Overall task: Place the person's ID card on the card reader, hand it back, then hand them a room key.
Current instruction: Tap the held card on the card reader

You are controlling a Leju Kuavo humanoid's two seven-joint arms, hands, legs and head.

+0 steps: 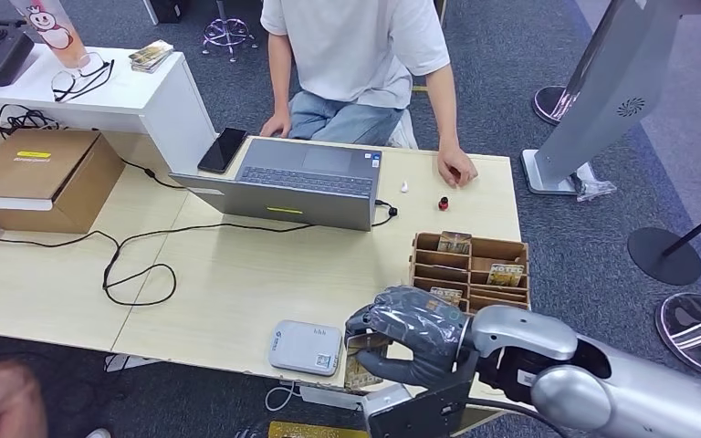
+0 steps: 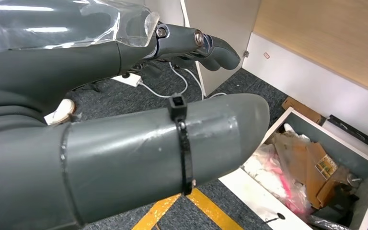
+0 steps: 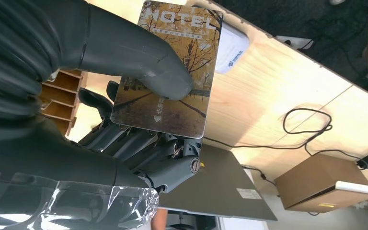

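At the near edge of the light wood bench (image 1: pixel 237 292), we see the right robot hand (image 1: pixel 409 333) holding a hotel room key card (image 3: pixel 170 72), its thumb (image 3: pixel 139 55) pressed on the card's printed face and the darker fingers (image 3: pixel 143 148) curled behind it. The card bears an autumn-tree picture and the word HOTEL along one end. In the head view the same card (image 1: pixel 362 360) peeks out below the robot hand, just beside the grey-white card reader (image 1: pixel 306 348), which lies flat on the bench close to its near edge.

Behind the robot hand stands a brown slotted card holder (image 1: pixel 471 265) with more cards upright in its compartments. Across the bench we see a person in a white T-shirt and jeans (image 1: pixel 356 55) seated, one hand (image 1: pixel 456 169) resting on the bench top near a small red object (image 1: pixel 443 203) and a small white one (image 1: pixel 404 186). An open grey laptop (image 1: pixel 297 182) faces the person, a black phone (image 1: pixel 223 150) just beside it. A cardboard box (image 1: pixel 41 178) sits at the far left, with black cables trailing across the surface.

The left robot hand (image 2: pixel 124 120) hangs low over a dark carpeted floor, its fingers (image 2: pixel 206 48) loosely extended and apart, holding nothing; beyond it we see a white bin of mixed rubbish (image 2: pixel 311 167).
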